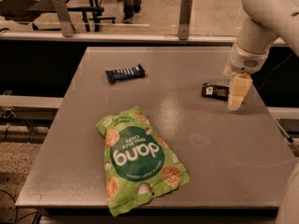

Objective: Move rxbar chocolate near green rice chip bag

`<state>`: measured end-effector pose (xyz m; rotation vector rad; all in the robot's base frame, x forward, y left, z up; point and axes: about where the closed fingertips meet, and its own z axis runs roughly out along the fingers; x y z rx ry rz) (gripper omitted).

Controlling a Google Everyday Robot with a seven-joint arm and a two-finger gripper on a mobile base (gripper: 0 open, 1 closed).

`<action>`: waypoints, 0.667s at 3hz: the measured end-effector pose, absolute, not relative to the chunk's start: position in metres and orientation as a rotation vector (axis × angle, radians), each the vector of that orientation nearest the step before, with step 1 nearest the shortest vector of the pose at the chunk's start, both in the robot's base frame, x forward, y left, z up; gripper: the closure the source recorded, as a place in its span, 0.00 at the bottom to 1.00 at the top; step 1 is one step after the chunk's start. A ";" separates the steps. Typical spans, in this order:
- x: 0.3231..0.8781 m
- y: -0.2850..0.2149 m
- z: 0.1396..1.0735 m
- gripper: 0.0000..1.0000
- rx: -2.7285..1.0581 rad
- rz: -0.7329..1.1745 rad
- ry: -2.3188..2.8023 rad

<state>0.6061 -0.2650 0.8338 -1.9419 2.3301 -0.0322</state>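
Observation:
The rxbar chocolate [215, 90] is a small flat black wrapper with a white patch, lying at the right side of the grey table [187, 139]. The gripper [237, 97] hangs from the white arm at the upper right, its cream fingers pointing down just right of the bar and covering the bar's right end. The green rice chip bag [138, 158] lies flat at the front left of the table, lettering upside down, well apart from the bar.
A dark blue bar with white lettering [124, 73] lies at the back left of the table. A rail with metal posts [185, 17] runs behind the table. Chairs stand beyond it at the upper left.

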 end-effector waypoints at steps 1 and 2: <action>0.609 -0.265 0.834 0.42 -1.932 -0.031 2.346; 0.605 -0.257 0.841 0.80 -1.929 -0.025 2.336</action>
